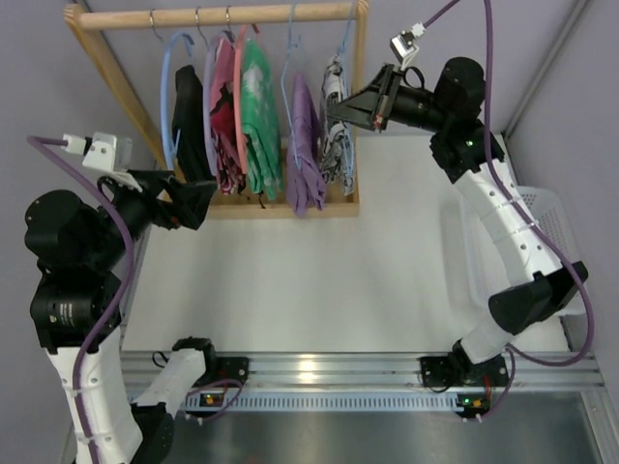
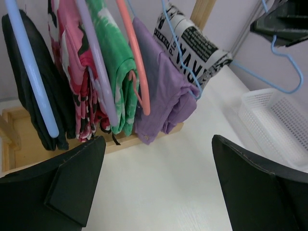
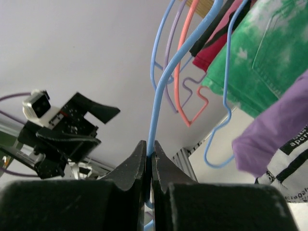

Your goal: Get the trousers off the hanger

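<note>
— Which step is in hand?
— The hanger (image 3: 161,91) is pinched in the closed right hand (image 3: 149,151). The trousers (image 1: 336,116) are draped on it at the right end of the rack (image 1: 218,14).
— What is called for next?
— The trousers must be pulled free, probably by the left hand (image 1: 198,201), which is held wide open nearby.

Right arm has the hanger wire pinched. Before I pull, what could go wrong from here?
1. The right gripper pinches the thin hanger only at its fingertips, so the wire could twist or slip when pulled.
2. The trousers hang close beside the purple garment, so pulling the hanger out may snag or drag it.
3. The left gripper is open and away from the trousers, so they could slide off with nothing to catch them.
</note>
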